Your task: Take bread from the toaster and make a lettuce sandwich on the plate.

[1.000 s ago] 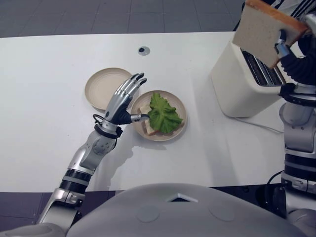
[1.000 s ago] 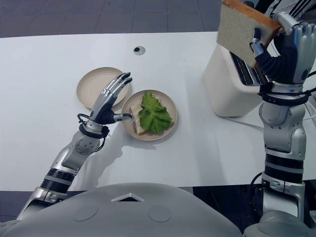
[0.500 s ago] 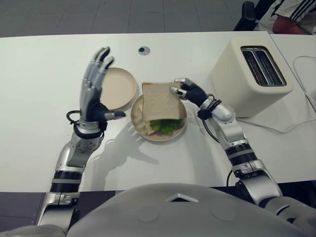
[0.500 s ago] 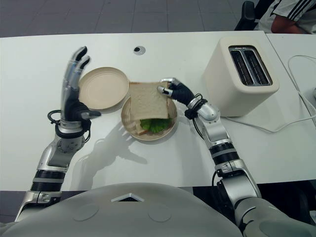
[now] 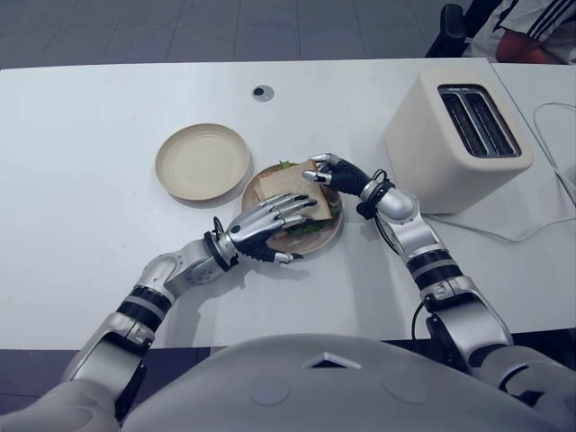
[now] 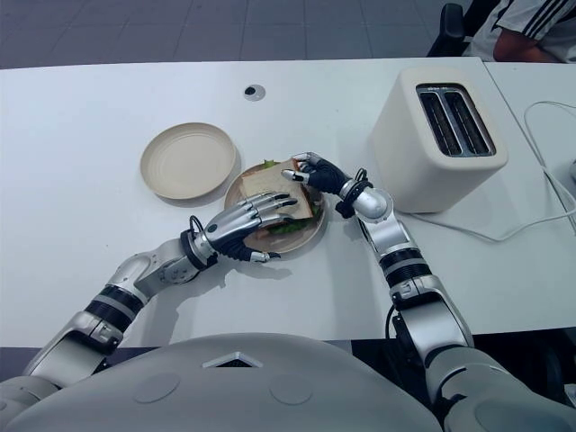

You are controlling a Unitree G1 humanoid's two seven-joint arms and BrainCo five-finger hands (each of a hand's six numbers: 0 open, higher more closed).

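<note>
Cream-coloured and boxy, the toaster (image 5: pixel 454 135) stands at the right of the white table (image 5: pixel 90 198), its two top slots (image 5: pixel 477 121) dark and with no bread standing out of them. Near the middle of the table sits a beige plate (image 5: pixel 331 232) carrying the sandwich: the top slice (image 5: pixel 279 186) of bread lies flat over the lettuce (image 5: pixel 309 228), whose green edge peeps out at the near side and a little at the far side. The left hand (image 5: pixel 265 229) comes in from the near left and lies low across the near edge of the sandwich, its fingers stretched out almost straight and resting on the top slice, grasping nothing. The right hand (image 5: pixel 337 171) is at the far right corner of the sandwich, between the plate and the toaster, with its fingers curled and their tips parting at that corner of the top slice. Just beside the loaded plate, to its far left and apart from both hands, lies a second, bare plate (image 5: pixel 202 162) of the same beige. Farther back on the table is a small round dark fitting (image 5: pixel 262 92)
</note>
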